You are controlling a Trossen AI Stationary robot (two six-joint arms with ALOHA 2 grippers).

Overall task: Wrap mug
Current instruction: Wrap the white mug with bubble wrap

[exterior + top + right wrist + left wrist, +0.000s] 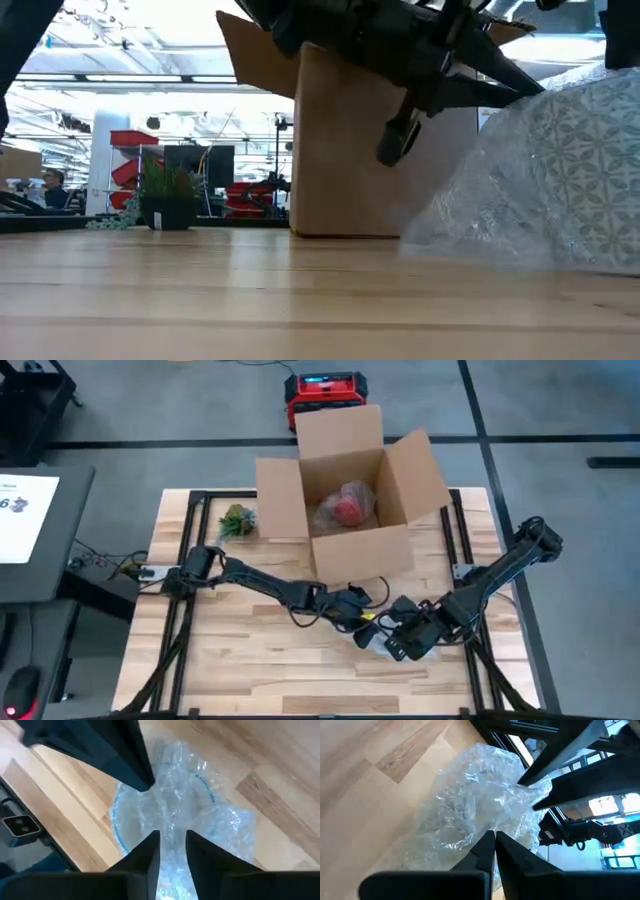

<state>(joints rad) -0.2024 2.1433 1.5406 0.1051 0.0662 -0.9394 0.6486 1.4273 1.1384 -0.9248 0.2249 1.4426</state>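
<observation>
Mug [165,825] in bubble wrap [480,810]; box [350,490] holds red bundle [345,507]

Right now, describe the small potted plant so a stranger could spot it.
Start at the open cardboard box at the table's far edge. The potted plant stands just outside its left flap: the only green, leafy thing, in a dark pot, away from both grippers.

Overhead, table-level, 2 wrist close-ups

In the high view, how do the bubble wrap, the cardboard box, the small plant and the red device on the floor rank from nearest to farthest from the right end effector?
1. Bubble wrap, right beside the right end effector.
2. Cardboard box, behind it at the table's middle.
3. Small plant, far-left of the box.
4. Red device, on the floor beyond the table.
</observation>
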